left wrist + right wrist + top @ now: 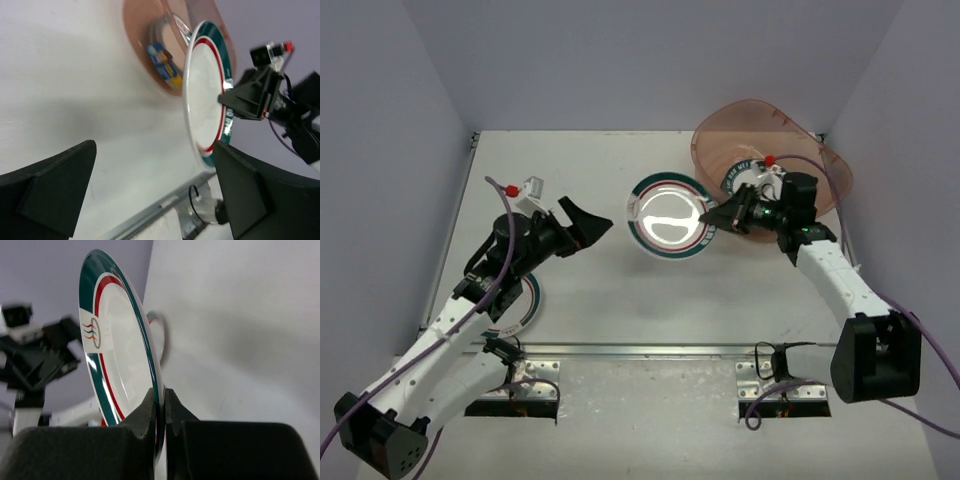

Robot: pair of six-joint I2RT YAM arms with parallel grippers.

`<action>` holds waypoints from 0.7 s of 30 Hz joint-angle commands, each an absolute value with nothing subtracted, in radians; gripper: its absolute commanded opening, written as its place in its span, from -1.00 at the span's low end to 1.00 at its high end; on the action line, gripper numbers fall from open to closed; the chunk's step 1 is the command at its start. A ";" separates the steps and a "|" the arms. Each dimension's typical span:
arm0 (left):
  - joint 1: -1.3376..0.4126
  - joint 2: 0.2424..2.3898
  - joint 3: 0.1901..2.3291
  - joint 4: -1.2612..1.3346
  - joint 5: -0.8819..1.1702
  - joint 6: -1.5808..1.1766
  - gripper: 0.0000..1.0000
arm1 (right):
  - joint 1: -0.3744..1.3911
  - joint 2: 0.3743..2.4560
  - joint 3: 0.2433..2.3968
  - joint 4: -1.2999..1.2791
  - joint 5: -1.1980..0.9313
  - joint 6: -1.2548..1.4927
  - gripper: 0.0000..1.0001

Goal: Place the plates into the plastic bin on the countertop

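The right claw (725, 213) is clamped narrow on the right-hand rim of a striped plate (668, 218), white with green and red bands. In the right wrist view the two fingers pinch that rim thinly between them. In the overhead view the plate sits at the centre of the frame, face up, and appears to be lifted clear of the counter (620, 170) rather than resting on it. The plate reaches out from the claw toward the left of the frame, while the plastic bin (712, 148) lies the opposite way, in the upper right, just behind and above the claw's wrist. A lettered plate (740, 175) already lies inside the bin. So the load and its goal sit on opposite sides of the grip. By my reading, the coming move has to carry the plate back to the right and up the frame, and over the bin's near rim. The right arm is much nearer the bin and is the one suited to this. The left claw (588, 225) hangs wide and empty at centre left, its fingers pointing toward the held plate but well apart from it. A second striped plate (528, 300) lies on the counter at lower left, partly hidden beneath the left arm.
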State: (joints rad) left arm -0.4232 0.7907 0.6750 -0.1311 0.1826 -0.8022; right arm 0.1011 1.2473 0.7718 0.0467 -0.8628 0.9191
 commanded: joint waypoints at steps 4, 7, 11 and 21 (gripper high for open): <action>-0.417 0.532 0.957 -0.587 -0.369 -0.580 1.00 | -0.203 1.213 0.982 -0.176 -0.218 1.107 -1.00; -0.417 0.518 1.016 -0.675 -0.405 -0.515 1.00 | -0.205 1.283 1.064 -0.245 -0.013 1.163 -1.00; -0.417 0.516 1.024 -0.745 -0.395 -0.426 1.00 | -0.205 1.489 1.204 -0.363 0.060 1.215 -1.00; -0.428 0.359 0.943 -0.736 -0.505 -0.339 1.00 | -0.203 1.684 1.341 -0.359 0.013 1.082 -0.61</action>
